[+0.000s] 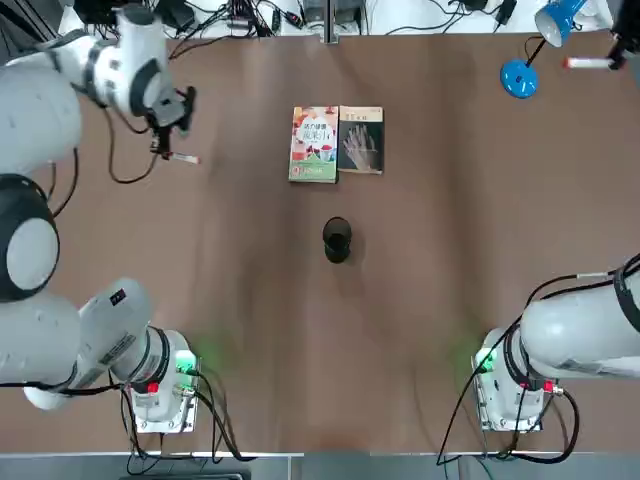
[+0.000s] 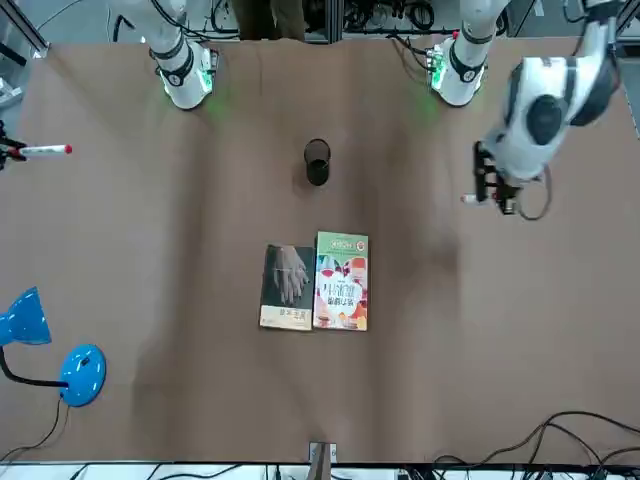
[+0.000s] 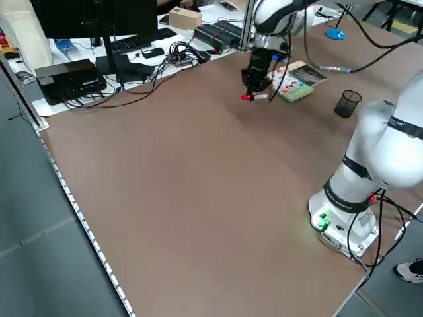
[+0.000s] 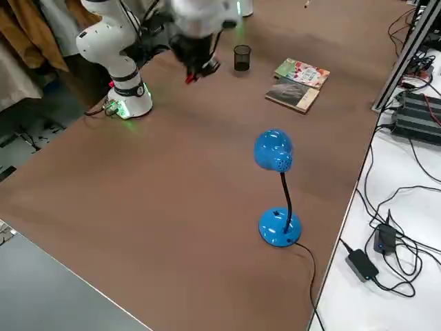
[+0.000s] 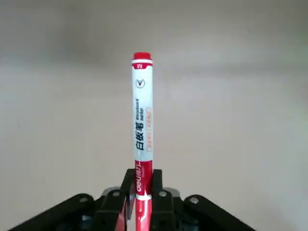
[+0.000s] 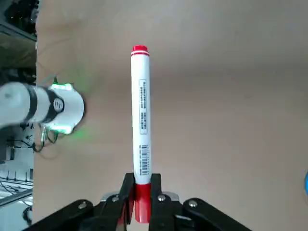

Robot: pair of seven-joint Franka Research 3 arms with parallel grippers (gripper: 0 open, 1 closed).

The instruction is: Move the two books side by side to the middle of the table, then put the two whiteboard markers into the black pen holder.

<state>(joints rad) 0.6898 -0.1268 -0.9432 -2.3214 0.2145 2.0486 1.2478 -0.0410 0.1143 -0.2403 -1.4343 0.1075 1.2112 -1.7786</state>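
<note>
Books: the two books [image 1: 337, 143] lie touching, side by side, near the middle of the table [image 1: 450, 250], so that step looks done.
Pen holder: the black pen holder [image 1: 337, 240] stands upright just on the robot's side of the books, with nothing visible inside it; it lies between the two grippers and well apart from both.
Left gripper: the left gripper [image 1: 168, 142] hangs over the far left part of the table, closed tight on the red end of one whiteboard marker [image 5: 142, 122], whose white barrel juts straight out beyond the fingertips; holding it by one end leaves the length free to slide into the cup.
Right gripper: the right gripper [image 2: 8, 152] hangs high over the right part of the table, on the robot's side of the blue desk lamp [image 1: 530, 55], clamped the same way on the second whiteboard marker [image 6: 140, 120].
Stage: both markers are clear of the table, and carrying them to the holder appears to be what remains.
Risk: each marker would likely need tipping upright over a narrow mouth.
</note>
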